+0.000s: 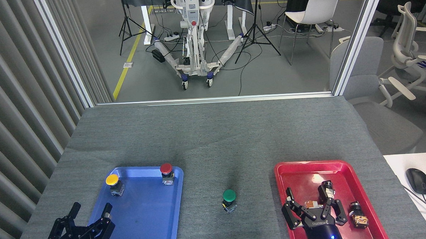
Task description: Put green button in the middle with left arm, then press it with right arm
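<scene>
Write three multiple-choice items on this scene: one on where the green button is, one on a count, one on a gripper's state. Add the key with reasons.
1. Where does the green button stand?
A. in the blue tray
B. on the grey table between the trays
C. in the red tray

2. How many buttons stand in the blue tray?
A. one
B. two
C. three

3. How is the left gripper?
A. open and empty
B. shut on the green button
C. shut on the yellow button

Key:
1 B: it stands on the table, apart from the blue tray and the red tray.
2 B: only the yellow button and the red button are in it.
3 A: its jaws are spread with nothing between them, at the blue tray's near left edge.
</scene>
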You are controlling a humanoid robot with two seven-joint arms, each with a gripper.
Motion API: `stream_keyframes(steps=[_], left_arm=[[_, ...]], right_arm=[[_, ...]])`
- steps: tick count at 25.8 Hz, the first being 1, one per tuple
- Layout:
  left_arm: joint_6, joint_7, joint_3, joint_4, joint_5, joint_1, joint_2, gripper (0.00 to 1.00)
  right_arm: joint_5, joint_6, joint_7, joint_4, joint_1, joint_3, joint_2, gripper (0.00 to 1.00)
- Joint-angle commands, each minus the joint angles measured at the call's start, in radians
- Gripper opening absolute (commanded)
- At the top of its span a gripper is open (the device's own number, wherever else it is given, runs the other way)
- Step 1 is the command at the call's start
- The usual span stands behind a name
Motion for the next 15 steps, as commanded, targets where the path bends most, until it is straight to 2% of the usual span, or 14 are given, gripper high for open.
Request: stream_keyframes(steps=[1,15], left_arm=[[0.029,-0.001,0.006,0.01,-0.003,-0.025,0.002,0.99],[0.029,-0.001,0.009,0.013,0.0,-0.022,0.002,0.99]], right_arm=[[-0.017,-0.003,0.01,0.002,0.008,-0.019,0.002,1.0],[-0.013,0.0,0.013,0.006,0.009,-0.008,-0.001,1.0]])
